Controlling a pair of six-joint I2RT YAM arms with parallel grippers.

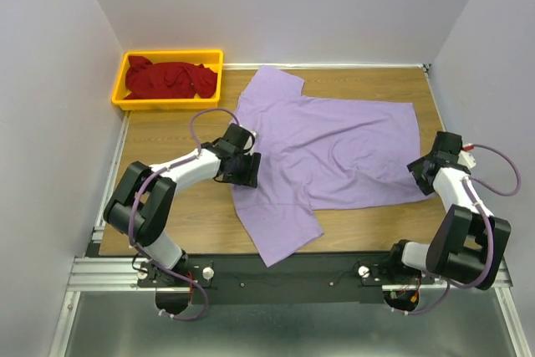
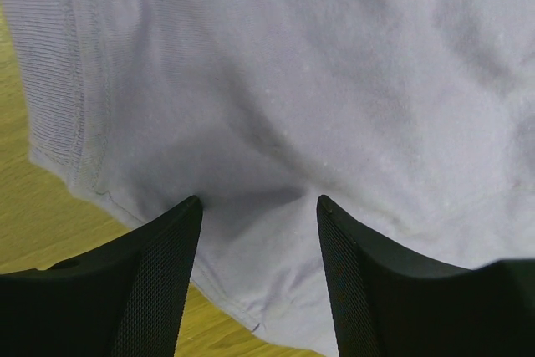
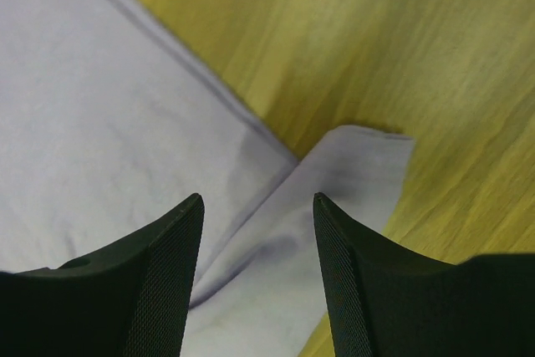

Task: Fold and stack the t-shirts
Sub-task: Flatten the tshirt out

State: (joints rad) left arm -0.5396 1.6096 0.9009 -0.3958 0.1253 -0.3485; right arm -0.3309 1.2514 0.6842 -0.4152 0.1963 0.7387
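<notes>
Nearest, at left end effector [image 1: 245, 169], jaws spread, tips against the edge of the lavender t-shirt [image 1: 334, 148]. At right end effector [image 1: 422, 169], likewise spread, over its turned-up hem corner. Shirt flat across the counter [image 1: 167, 206]. Farthest, dark red t-shirt [image 1: 167, 79] heaped in yellow bin [image 1: 167, 54].

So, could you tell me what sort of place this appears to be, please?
Probably a robotics lab test cell: left arm and right arm bolted to a metal rail, a wooden table holding a lavender t-shirt, plain white walls around.
</notes>
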